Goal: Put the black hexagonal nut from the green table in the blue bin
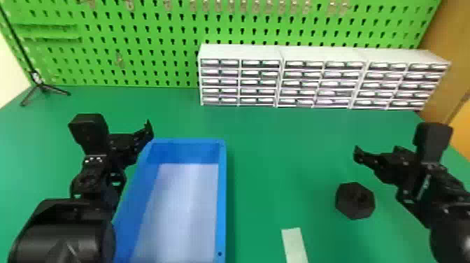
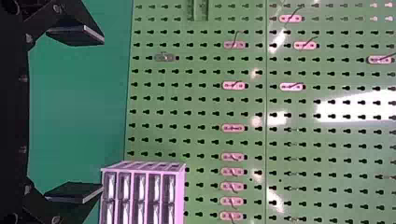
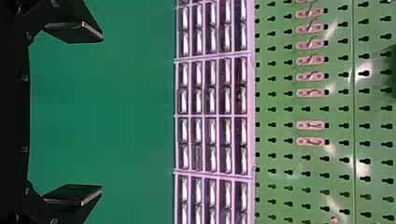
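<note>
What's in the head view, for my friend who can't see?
A black hexagonal nut lies on a green table, right of a blue bin. The robot's left arm is at the bin's left side, its right arm right of the nut. Behind are white drawers and a green pegboard.

Matte-black arms (image 1: pixel 87 180); rounded forearm casing (image 1: pixel 63 239); boxy wrist housings (image 1: pixel 88 130); small metallic screws (image 2: pixel 58 8).

The table (image 1: pixel 265 168) is showing plain green, the bin (image 1: pixel 221 196) on the left blue with a whitish base, the nut (image 1: pixel 355 201) on the right black. The far pegboard (image 1: pixel 140 66) is displaying green with rows of dark holes.
</note>
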Controlling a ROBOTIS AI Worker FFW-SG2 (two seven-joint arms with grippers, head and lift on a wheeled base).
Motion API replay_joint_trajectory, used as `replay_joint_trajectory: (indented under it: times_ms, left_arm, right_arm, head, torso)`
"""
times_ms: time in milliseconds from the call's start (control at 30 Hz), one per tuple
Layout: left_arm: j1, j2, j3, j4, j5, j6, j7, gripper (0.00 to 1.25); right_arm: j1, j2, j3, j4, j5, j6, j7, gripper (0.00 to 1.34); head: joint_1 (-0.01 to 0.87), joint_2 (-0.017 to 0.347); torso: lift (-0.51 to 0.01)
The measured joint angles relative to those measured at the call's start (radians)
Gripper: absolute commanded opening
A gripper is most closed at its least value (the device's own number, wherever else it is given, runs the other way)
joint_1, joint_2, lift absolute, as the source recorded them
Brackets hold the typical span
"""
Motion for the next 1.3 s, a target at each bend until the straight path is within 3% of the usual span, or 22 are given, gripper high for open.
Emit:
replay_joint_trajectory:
  times_ms: [567, 967, 1300]
  left_arm:
    - [0.01, 0.005, 0.024, -0.017, -0.009, 0.0, 0.0, 1.08]
    - [0.012, 0.022, 0.027, -0.022, -0.009, 0.0, -0.001, 1.08]
    - [0.018, 0.033, 0.028, -0.023, -0.011, 0.002, 0.0, 1.08]
  right_arm:
    - [0.157, -0.018, -0.111, -0.122, 0.056, 0.102, 0.078, 1.18]
    - [0.243, -0.147, -0.068, -0.212, -0.012, 0.2, 0.084, 1.18]
    - [0.284, -0.226, -0.023, -0.242, -0.075, 0.255, 0.09, 1.19]
  head:
    - [0.683, 0.028]
    - [0.683, 0.028]
    - [0.683, 0.028]
  torso:
    - [-0.096]
    - [-0.096]
    - [-0.096]
